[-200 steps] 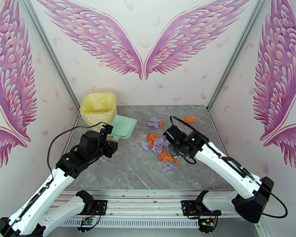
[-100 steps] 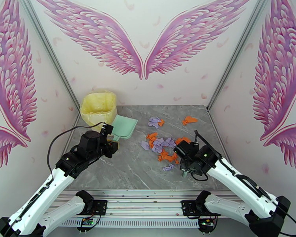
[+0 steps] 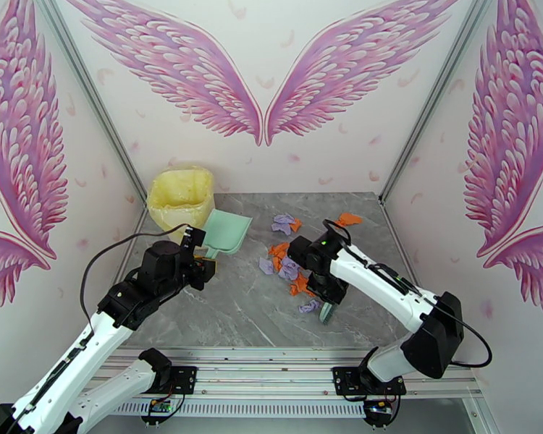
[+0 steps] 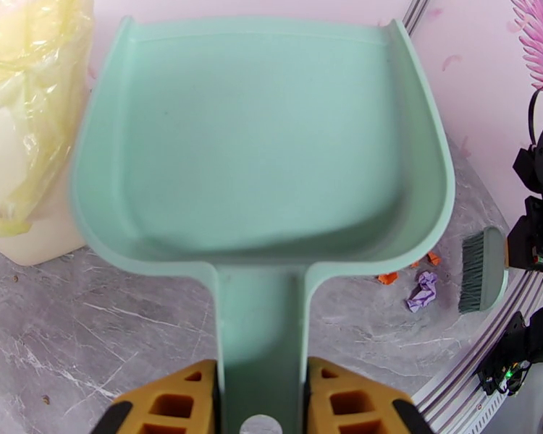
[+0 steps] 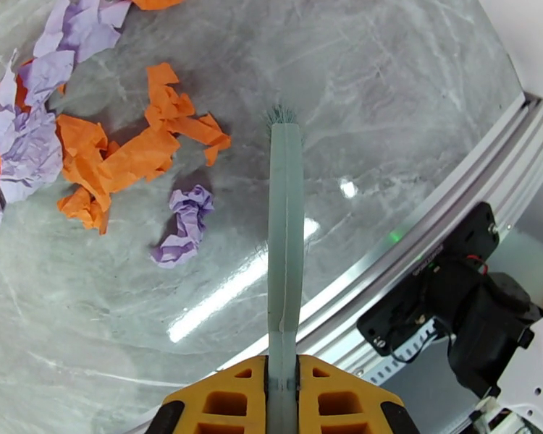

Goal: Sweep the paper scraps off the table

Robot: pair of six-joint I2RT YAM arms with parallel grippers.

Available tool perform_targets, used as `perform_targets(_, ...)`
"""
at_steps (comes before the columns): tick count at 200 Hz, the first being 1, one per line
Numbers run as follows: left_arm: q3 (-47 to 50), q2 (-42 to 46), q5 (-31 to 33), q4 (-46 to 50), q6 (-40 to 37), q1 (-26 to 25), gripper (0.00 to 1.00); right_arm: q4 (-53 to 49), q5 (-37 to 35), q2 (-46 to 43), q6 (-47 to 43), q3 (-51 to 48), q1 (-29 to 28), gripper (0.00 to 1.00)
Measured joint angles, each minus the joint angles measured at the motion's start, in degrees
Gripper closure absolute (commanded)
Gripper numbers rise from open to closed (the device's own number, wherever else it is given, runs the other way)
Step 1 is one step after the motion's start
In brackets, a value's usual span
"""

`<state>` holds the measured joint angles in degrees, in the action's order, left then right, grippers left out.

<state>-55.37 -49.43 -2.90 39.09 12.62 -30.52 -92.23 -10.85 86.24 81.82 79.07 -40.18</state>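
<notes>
Orange and lavender paper scraps [image 3: 289, 265] lie bunched in the middle of the grey marble table [image 3: 228, 316], with a few more [image 3: 284, 223] and one orange bit [image 3: 348, 219] farther back. My right gripper [image 3: 327, 296] is shut on the handle of a pale green brush [image 3: 325, 313], which points down at the table just right of a lone purple scrap [image 5: 182, 226] and beside orange scraps [image 5: 134, 157]. The brush [image 5: 284, 233] runs from my right gripper [image 5: 282, 399] to its bristle tip. My left gripper [image 4: 261, 399] is shut on the handle of an empty mint dustpan [image 4: 264, 139], held left of the pile [image 3: 226, 233].
A yellow bin lined with a plastic bag [image 3: 181, 197] stands at the table's back left corner, right behind the dustpan. The metal frame rail [image 5: 423, 226] runs along the near edge, close to the brush. White walls with pink wings enclose the table on three sides.
The right arm swung out to the near right and back in; the brush now stands on the near side of the scrap pile. The left arm and dustpan have barely moved.
</notes>
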Motion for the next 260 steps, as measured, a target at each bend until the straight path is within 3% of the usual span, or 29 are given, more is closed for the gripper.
perform_targets(68, 0.0, 0.0, 0.2, 0.0, 0.0, 0.0, 1.00, -0.9, 1.2, 0.4, 6.7, -0.3, 0.0, 1.00)
perform_targets(147, 0.0, 0.0, 0.2, 0.0, 0.0, 0.0, 1.00, 4.0, 3.8, 7.0, 7.1, -0.8, 0.5, 1.00)
perform_targets(260, 0.0, 0.0, 0.6, 0.0, 0.0, 0.0, 1.00, 12.8, 8.5, 11.7, 2.3, 1.4, 8.8, 1.00)
